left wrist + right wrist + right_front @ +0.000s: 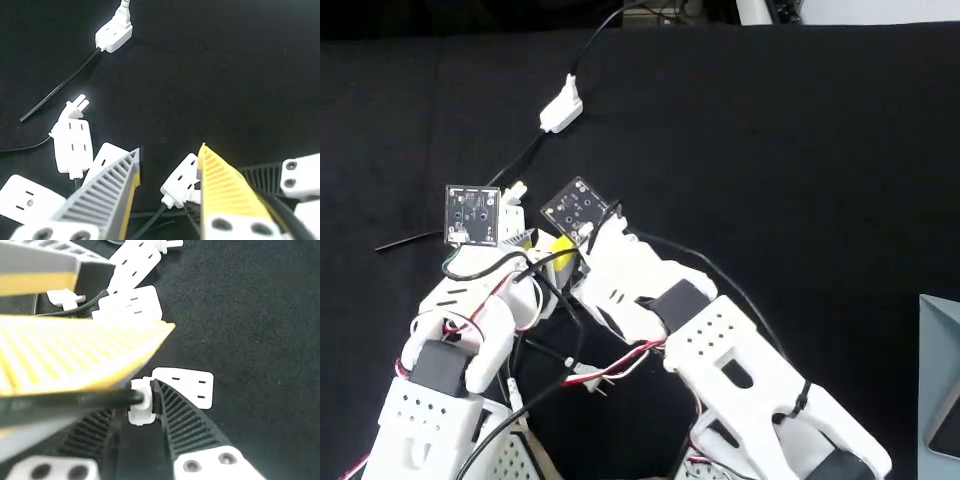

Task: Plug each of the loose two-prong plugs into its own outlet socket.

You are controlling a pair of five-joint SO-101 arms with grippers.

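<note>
Everything lies on a black table (800, 150). At about 11 o'clock from its middle, a white plug (124, 12) sits in a white socket (114, 36). The pair's long axis runs toward 1 o'clock, and a black cord (595, 40) leads off the far edge.

Near 9 o'clock the two grippers crowd together. The left gripper (169, 150) is released, with its gray finger (107, 192) and yellow finger (222, 185) spread apart above the table.

Just beside the gray finger lies the loose block (72, 142), flat with its slots up. Its two prongs (77, 104) point away from the gripper toward the joined pair, and its long axis follows that line. Two spare blocks (25, 197) lie near the same finger.

The right gripper (142, 402) has its black jaws clenched on the cord end of the held block (182, 385), which lies flat, slots up. The yellow finger crosses just in front of it.
</note>
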